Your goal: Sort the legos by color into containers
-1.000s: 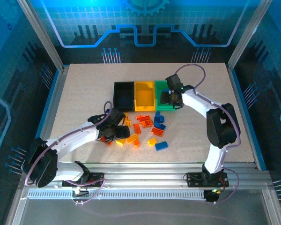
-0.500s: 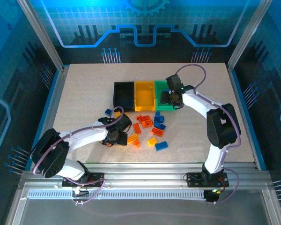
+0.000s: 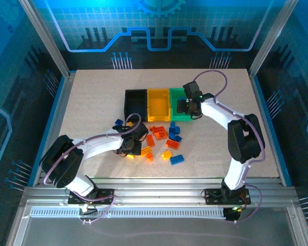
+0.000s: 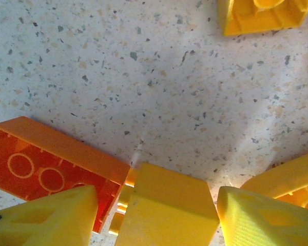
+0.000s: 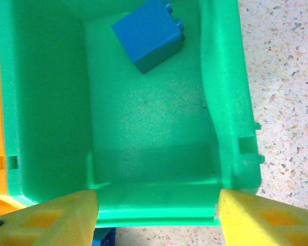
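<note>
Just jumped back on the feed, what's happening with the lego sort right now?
The left gripper is down among the loose legos on the table, its open jaws straddling a yellow brick beside an orange brick. The right gripper hovers open and empty over the green bin, where one blue brick lies. Many bricks lie unsorted on the table.

This is looking like a robotics lab cell: aluminium framing (image 3: 43,38) is enclosing a speckled tabletop (image 3: 92,87), blue circuit-patterned panels (image 3: 159,25) are lining the walls, and the left arm (image 3: 92,146) and right arm (image 3: 220,115) are standing bolted to a slotted rail (image 3: 159,197).
</note>
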Controlling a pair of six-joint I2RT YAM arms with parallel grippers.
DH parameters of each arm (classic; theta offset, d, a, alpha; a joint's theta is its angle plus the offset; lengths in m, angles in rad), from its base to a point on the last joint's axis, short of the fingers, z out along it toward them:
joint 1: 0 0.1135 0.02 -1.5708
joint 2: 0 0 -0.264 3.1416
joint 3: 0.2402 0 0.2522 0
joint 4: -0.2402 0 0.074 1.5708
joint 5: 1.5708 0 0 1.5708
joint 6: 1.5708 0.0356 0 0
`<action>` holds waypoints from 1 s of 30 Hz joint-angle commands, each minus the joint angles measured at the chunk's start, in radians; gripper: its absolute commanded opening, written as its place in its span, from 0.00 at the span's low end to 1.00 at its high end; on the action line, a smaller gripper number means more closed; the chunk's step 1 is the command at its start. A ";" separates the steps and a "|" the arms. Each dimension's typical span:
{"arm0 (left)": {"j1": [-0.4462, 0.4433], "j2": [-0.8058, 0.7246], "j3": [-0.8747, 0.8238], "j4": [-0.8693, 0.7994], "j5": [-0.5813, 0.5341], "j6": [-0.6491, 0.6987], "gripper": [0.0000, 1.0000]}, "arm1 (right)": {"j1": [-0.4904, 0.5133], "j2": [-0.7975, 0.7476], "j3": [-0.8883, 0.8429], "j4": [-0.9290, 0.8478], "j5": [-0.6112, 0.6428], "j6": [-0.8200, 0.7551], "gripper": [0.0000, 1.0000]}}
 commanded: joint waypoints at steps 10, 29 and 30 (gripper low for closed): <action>-0.036 -0.092 -0.005 -0.035 0.028 -0.041 0.67 | -0.014 -0.017 -0.024 0.033 -0.021 0.021 0.64; -0.038 -0.105 -0.103 0.031 -0.030 -0.061 0.41 | -0.037 -0.059 -0.060 0.043 -0.023 0.025 0.64; -0.039 -0.117 -0.096 0.023 -0.033 -0.064 0.41 | -0.038 -0.059 -0.059 0.043 -0.023 0.025 0.64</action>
